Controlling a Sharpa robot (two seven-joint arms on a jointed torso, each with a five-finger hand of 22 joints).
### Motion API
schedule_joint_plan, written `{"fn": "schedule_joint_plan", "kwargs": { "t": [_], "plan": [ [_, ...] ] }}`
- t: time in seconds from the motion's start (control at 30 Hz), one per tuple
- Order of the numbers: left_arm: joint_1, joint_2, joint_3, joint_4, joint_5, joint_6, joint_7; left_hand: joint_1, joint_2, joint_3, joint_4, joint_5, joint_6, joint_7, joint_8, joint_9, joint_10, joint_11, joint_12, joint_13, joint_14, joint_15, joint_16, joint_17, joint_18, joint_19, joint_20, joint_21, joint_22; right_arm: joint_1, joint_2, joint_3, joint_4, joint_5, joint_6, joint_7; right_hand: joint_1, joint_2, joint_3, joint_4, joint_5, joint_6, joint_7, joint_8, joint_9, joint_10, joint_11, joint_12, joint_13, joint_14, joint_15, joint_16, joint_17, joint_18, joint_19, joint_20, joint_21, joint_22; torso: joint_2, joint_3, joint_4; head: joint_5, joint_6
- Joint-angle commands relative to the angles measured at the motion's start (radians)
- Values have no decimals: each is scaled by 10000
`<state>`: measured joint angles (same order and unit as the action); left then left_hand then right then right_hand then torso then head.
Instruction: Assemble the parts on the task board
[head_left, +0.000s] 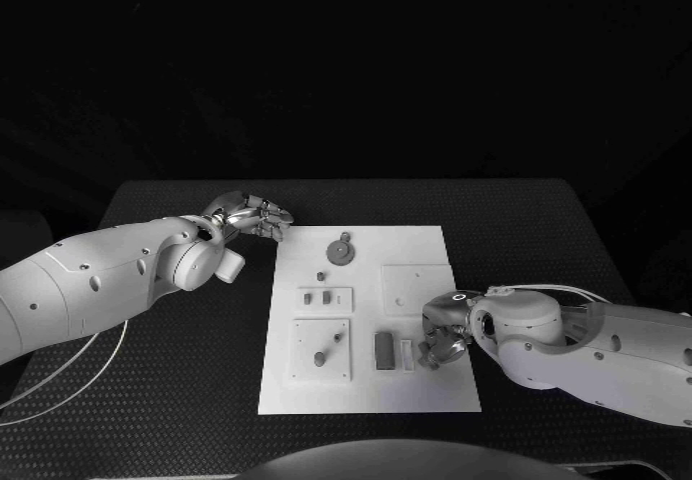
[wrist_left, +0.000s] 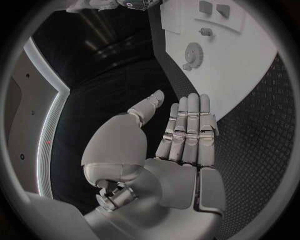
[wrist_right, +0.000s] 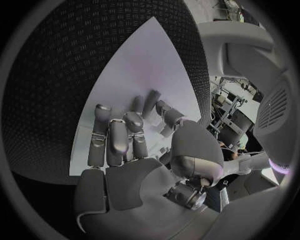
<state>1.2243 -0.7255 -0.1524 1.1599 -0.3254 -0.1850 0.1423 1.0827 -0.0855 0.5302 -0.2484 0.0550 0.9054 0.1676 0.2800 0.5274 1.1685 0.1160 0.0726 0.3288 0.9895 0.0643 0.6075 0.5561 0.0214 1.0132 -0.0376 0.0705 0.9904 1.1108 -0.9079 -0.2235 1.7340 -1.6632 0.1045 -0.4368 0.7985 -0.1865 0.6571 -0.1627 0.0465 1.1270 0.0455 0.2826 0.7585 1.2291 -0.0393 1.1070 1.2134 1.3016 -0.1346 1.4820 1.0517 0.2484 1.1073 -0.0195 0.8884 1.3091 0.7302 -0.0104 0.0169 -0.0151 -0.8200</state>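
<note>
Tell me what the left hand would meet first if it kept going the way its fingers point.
Probably the white board: the left hand holds nothing, fingers straight, aimed at its near edge. The gear lies further on. Height above the table is unclear.

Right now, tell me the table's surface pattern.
Black with a fine raised grid texture, clearest in the right wrist view: table.

The task board (head_left: 418, 390) lies mid-table (head_left: 173, 400), parts (head_left: 340, 249) seemingly spread across it.

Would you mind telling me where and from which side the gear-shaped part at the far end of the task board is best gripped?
Probably by its round toothed rim, from straight above: the gear lies flat on the task board, so only its edges offer purchase. The left hand, open just beside it, seems nearest.
</note>
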Motion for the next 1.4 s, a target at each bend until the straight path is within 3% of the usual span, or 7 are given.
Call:
{"fn": "schedule_joint_plan", "kwargs": {
  "t": [0.03,0.17,0.6,0.73,0.87,0.97,1.4],
  "plan": [
    [9,12,5,36,51,158,68,-58,4,15,52,-14,46,-60,48,-6,42,3,3,12,51,-13,-45,16,23,-6,13,-6,-12,-106,-68,-132,-184,-1051,662,-626,302,435,-129,-589,41,-283,244,-198,-843,-71,9,-47,-18,-73,35,-38,-29,134,-74,12,33,190,1,3,-2,-8,-13],
    [9,9,5,47,51,177,62,-55,6,16,52,-13,48,-61,50,-6,45,2,3,13,52,-14,-48,20,24,-5,13,-6,-12,-131,-52,-157,-213,-1226,634,-651,710,737,-163,-1214,39,-266,248,-208,-847,-63,11,-55,-32,-79,55,-39,-54,134,-84,37,41,176,-2,-1,-10,-13,-31],
    [9,-7,5,96,51,142,64,-60,5,13,57,-14,49,-62,51,-9,50,0,1,13,57,-14,-56,33,22,-5,14,-4,-12,-146,0,-161,-137,-1711,418,-635,1034,858,-212,-1286,38,-304,266,-251,-868,-182,27,-234,-175,-168,71,-78,-221,134,-114,62,29,170,1,6,5,-28,-3],
    [9,-1,5,103,51,148,71,-64,6,11,60,-14,50,-62,52,-9,50,0,1,13,59,-14,-58,38,22,-4,15,-3,-12,-146,28,-160,-73,-1589,329,-611,1065,1123,-262,-1290,40,-387,299,-310,-894,-248,60,-329,-243,-266,93,-130,-363,134,-174,100,-2,166,2,4,2,-32,-4],
    [9,0,5,105,51,139,77,-70,7,9,66,-14,50,-62,52,-10,51,0,0,13,61,-14,-60,42,21,-2,15,-2,-12,-144,4,-157,-169,-657,293,-612,1118,1744,-177,-1285,36,-538,350,-422,-967,-249,107,-350,-268,-293,119,-137,-382,134,-217,120,-21,166,2,4,4,-32,-11],
    [9,-2,5,101,51,129,66,-74,7,7,69,-14,49,-61,52,-11,52,0,-1,13,63,-14,-62,46,21,-2,15,-2,-12,-142,-70,-154,-276,1015,93,-610,1165,1972,-27,-1299,42,-518,359,-438,-1007,-238,118,-341,-273,-252,140,-105,-305,134,-237,136,-14,178,3,6,9,-27,-15],
    [9,5,4,95,51,125,58,-86,2,1,79,-14,46,-61,51,-15,51,1,-6,12,66,-14,-73,60,22,-2,14,-1,-12,84,-285,-143,-337,3600,-802,-600,1181,2084,59,-1322,42,-402,319,-391,-1022,-30,78,-54,-81,-76,127,5,-56,134,-187,114,68,199,0,7,2,-44,0]
  ]
}}
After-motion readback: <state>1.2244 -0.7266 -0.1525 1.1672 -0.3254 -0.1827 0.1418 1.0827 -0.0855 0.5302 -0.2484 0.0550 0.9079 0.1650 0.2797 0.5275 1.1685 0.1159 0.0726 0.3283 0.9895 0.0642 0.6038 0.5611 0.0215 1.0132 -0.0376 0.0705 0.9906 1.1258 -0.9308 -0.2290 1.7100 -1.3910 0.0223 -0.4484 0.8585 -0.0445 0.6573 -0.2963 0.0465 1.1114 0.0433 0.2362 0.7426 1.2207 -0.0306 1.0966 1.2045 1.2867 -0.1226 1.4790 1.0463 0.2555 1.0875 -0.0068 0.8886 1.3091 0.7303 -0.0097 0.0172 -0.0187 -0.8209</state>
